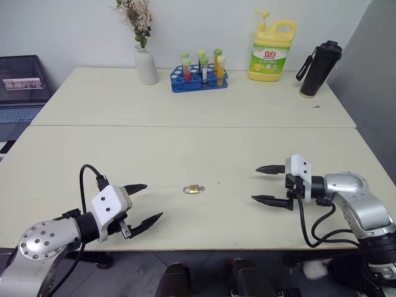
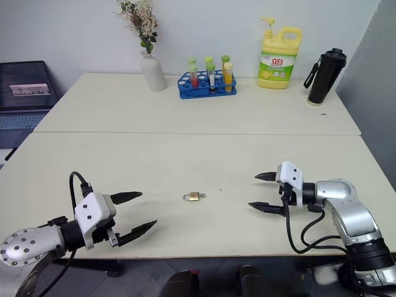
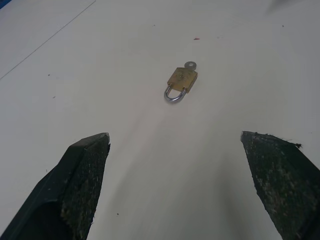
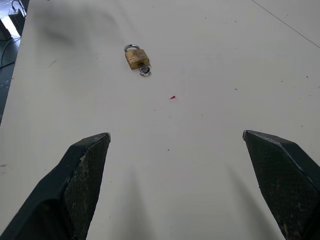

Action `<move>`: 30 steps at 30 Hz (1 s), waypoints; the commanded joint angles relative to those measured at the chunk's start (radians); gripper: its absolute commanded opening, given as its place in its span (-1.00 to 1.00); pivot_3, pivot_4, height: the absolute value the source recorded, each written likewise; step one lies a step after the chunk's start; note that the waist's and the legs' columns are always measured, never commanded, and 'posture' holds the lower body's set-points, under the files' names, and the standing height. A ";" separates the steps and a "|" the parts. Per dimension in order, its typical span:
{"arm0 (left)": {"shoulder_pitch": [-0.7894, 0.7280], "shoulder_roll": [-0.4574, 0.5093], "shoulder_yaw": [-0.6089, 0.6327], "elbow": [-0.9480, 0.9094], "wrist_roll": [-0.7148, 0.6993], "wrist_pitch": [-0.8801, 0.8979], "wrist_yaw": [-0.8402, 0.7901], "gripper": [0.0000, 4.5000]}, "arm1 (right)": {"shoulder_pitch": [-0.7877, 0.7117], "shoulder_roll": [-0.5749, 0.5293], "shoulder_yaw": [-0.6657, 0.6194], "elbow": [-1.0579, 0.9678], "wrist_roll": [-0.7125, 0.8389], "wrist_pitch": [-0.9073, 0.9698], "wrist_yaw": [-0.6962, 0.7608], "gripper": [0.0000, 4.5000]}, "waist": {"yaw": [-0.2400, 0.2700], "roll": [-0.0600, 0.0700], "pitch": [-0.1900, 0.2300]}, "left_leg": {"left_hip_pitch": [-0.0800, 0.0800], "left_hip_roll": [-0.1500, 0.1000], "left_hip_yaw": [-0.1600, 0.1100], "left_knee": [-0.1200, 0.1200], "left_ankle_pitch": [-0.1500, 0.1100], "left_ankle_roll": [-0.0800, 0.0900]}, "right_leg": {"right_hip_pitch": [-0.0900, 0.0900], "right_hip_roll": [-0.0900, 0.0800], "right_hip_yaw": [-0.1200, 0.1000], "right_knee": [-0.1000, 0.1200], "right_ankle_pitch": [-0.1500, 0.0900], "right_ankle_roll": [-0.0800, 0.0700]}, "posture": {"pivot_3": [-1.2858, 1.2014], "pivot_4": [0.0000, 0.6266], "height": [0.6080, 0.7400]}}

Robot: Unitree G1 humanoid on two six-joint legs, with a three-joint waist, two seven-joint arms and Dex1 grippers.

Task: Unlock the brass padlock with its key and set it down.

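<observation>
Closest to you, at the near edge of the table (image 1: pixel 185 111), sits your left gripper (image 1: pixel 143 202), its two black fingers spread wide with nothing between them, pointing inward toward the middle of the tabletop. Across from it on the right, your right gripper (image 1: pixel 265 184) faces back toward the left, its fingers likewise spread wide and empty, hovering just above the surface. Between the two, and a little closer to the left gripper than to the right, you have the brass padlock (image 1: pixel 193 189) lying flat on the table, apart from both grippers. Its silver shackle points toward your left side and looks closed into the body. From the wrist views you can see the key (image 3: pixel 190 65) at the end of the lock body opposite the shackle, its small round silvery head sticking out; it appears to be seated in the keyhole, though you cannot tell how far. Near the padlock, on the right gripper's side, a tiny red speck (image 4: pixel 172 97) marks the surface. Along the far side of the table stand a white vase (image 1: pixel 146 65) with dried flowers, a blue rack (image 1: pixel 199 79) of coloured tubes, a yellow detergent bottle (image 1: pixel 271 51) and a black bottle (image 1: pixel 319 69). Off the table's far left edge you can see a laptop (image 1: pixel 23 86).
</observation>
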 commanded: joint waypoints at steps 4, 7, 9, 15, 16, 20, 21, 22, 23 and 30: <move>0.012 0.009 0.018 -0.020 0.017 -0.049 -0.019 0.94 | -0.013 0.001 0.006 -0.038 0.001 -0.014 0.003 1.00 | 0.000 0.000 0.000 | 0.000 0.000 0.000 0.000 0.000 0.000 | 0.000 0.000 0.000 0.000 0.000 0.000 | 0.03 -0.52 1.00; 0.008 0.010 0.014 -0.022 0.030 -0.036 -0.005 0.94 | -0.021 0.008 0.010 -0.036 0.003 -0.017 0.000 1.00 | 0.000 0.000 0.000 | 0.000 0.000 0.000 0.000 0.000 0.000 | 0.000 0.000 0.000 0.000 0.000 0.000 | 0.03 -0.52 1.00; 0.006 0.004 0.010 -0.018 0.041 -0.057 -0.006 0.94 | -0.022 0.013 0.008 -0.041 0.012 -0.009 -0.002 1.00 | 0.000 0.000 0.000 | 0.000 0.000 0.000 0.000 0.000 0.000 | 0.000 0.000 0.000 0.000 0.000 0.000 | 0.03 -0.52 1.00; -0.017 0.014 0.006 0.007 0.034 -0.083 -0.032 0.94 | -0.019 0.013 0.006 -0.057 0.018 0.013 -0.002 1.00 | 0.000 0.000 0.000 | 0.000 0.000 0.000 0.000 0.000 0.000 | 0.000 0.000 0.000 0.000 0.000 0.000 | 0.03 -0.52 1.00; -0.030 0.021 0.010 0.017 0.021 -0.069 -0.041 0.94 | -0.019 0.012 0.006 -0.065 0.020 0.019 -0.004 1.00 | 0.000 0.000 0.000 | 0.000 0.000 0.000 0.000 0.000 0.000 | 0.000 0.000 0.000 0.000 0.000 0.000 | 0.03 -0.52 1.00; -0.121 0.020 -0.015 0.036 -0.024 -0.027 -0.049 0.94 | -0.009 0.027 -0.001 -0.134 0.067 0.120 -0.036 1.00 | 0.001 0.000 0.000 | 0.000 0.000 -0.001 0.000 0.000 0.000 | 0.000 0.000 -0.001 0.000 0.000 0.000 | 0.03 -0.52 1.00; -0.142 0.021 -0.023 0.036 -0.042 -0.015 -0.059 0.94 | -0.006 0.030 -0.004 -0.151 0.077 0.142 -0.045 1.00 | 0.001 0.000 0.000 | 0.000 0.000 -0.001 0.000 0.000 0.000 | 0.000 0.000 -0.001 0.000 0.000 0.000 | 0.03 -0.52 1.00; -0.154 0.025 -0.026 0.037 -0.052 -0.007 -0.067 0.94 | -0.004 0.032 -0.005 -0.165 0.084 0.158 -0.053 1.00 | 0.001 0.000 0.000 | 0.000 0.000 -0.001 0.000 0.000 0.000 | 0.000 0.000 0.000 0.000 0.000 0.000 | 0.03 -0.52 1.00; -0.171 0.030 -0.038 0.047 -0.051 -0.006 -0.076 0.94 | 0.000 0.031 -0.006 -0.183 0.086 0.175 -0.065 1.00 | 0.001 0.000 0.000 | 0.000 0.000 0.000 0.000 0.000 0.000 | 0.000 0.000 0.000 0.000 0.000 0.000 | 0.03 -0.52 1.00; -0.318 0.010 -0.215 0.163 0.026 -0.039 -0.108 0.94 | 0.008 0.000 0.014 -0.300 0.078 0.322 -0.157 1.00 | 0.002 0.000 0.000 | 0.000 -0.001 -0.001 0.001 0.000 0.000 | 0.000 0.000 -0.001 0.000 0.000 0.000 | 0.03 -0.52 1.00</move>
